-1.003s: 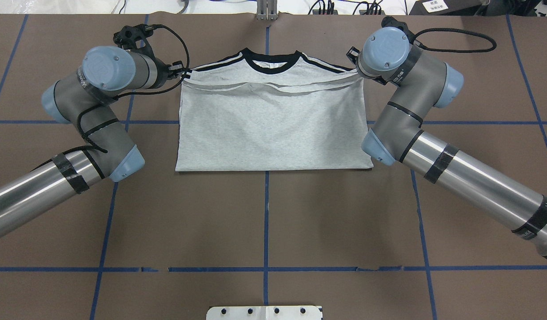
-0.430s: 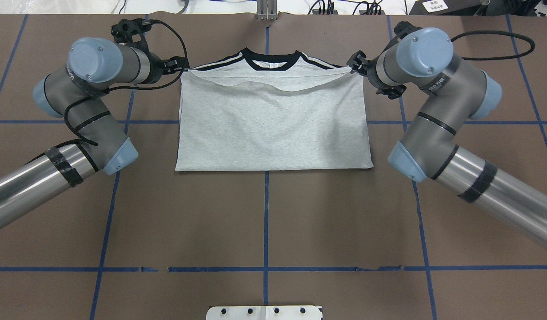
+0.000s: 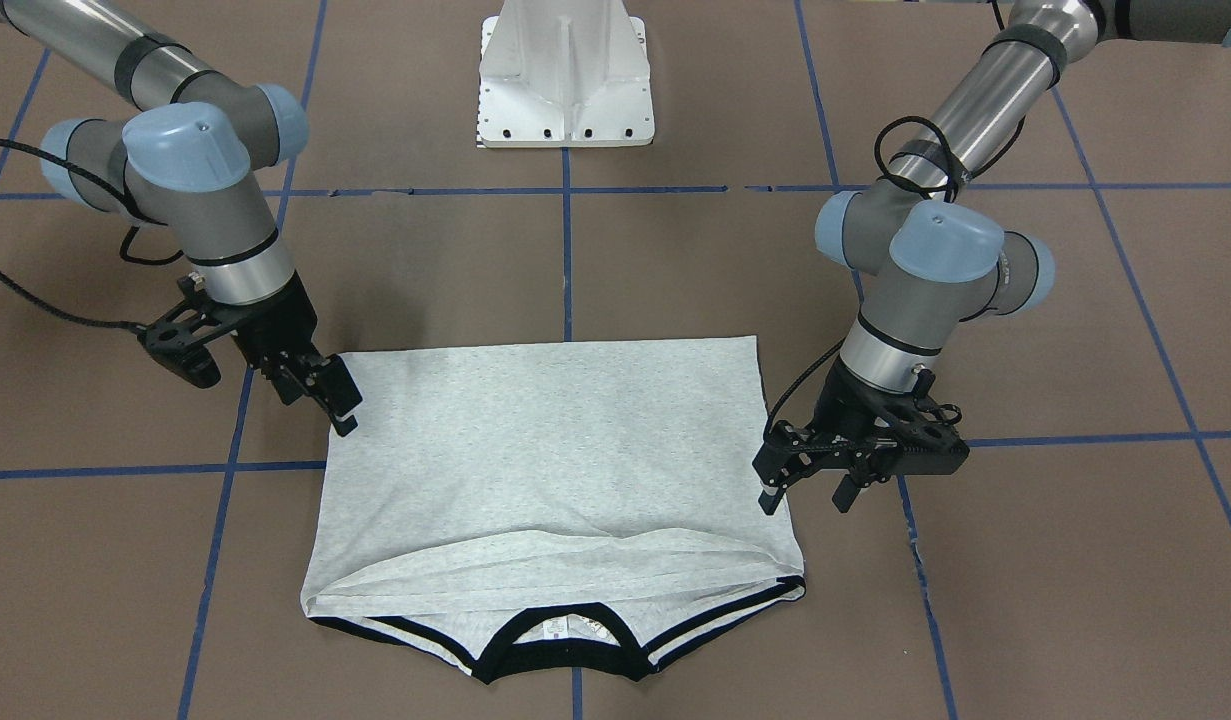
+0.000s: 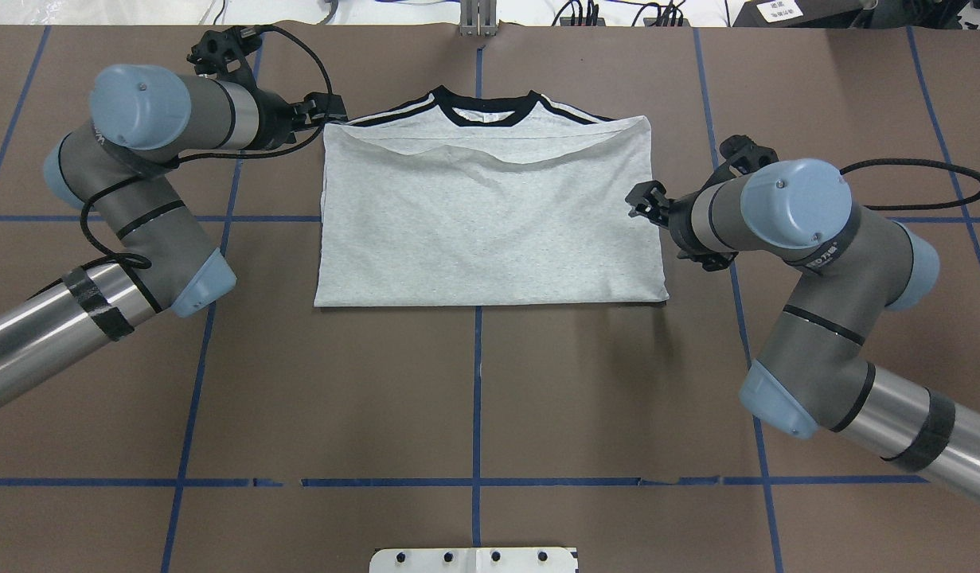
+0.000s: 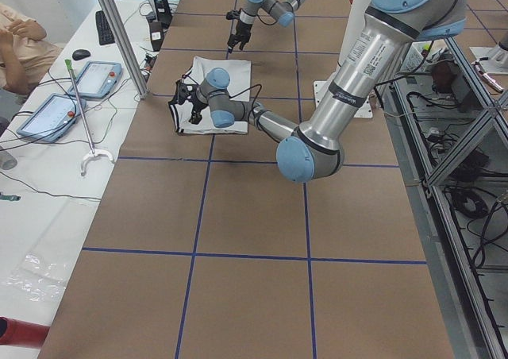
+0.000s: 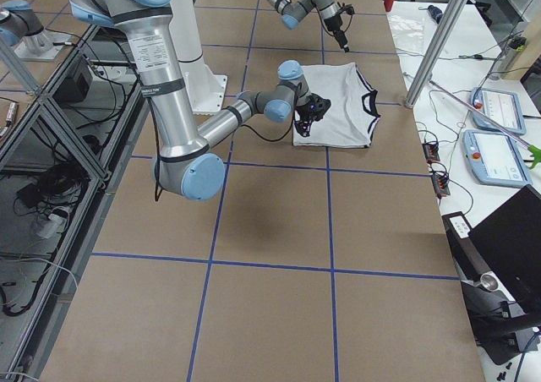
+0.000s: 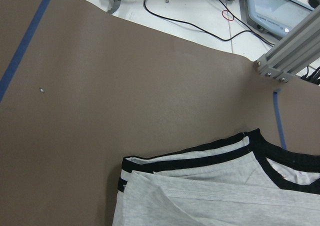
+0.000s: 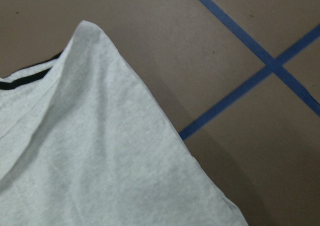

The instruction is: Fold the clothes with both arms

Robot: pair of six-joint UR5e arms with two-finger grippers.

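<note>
The grey T-shirt (image 4: 490, 231) lies flat on the brown table, folded in half. Its hem edge rests just short of the black collar (image 4: 490, 107). My left gripper (image 4: 336, 110) hovers open just off the shirt's far-left corner, holding nothing; from the front its fingers (image 3: 770, 497) stand clearly apart around the gap (image 3: 807, 495). My right gripper (image 4: 638, 200) is open beside the middle of the shirt's right edge, and is also seen at the left in the front view (image 3: 325, 400). The left wrist view shows the striped shoulder (image 7: 200, 158), the right wrist view a loose grey corner (image 8: 95, 136).
The white pedestal (image 3: 565, 80) stands at the robot's side of the table. Blue tape lines (image 4: 478, 398) grid the surface. Past the far edge are an aluminium post (image 7: 290, 51), cables, tablets (image 5: 55, 113) and a seated person (image 5: 20, 41).
The folded-over hem has settled flat. My right gripper has left the far-right corner and drawn back toward the robot along the shirt's right edge. My left gripper has backed slightly off its corner.
</note>
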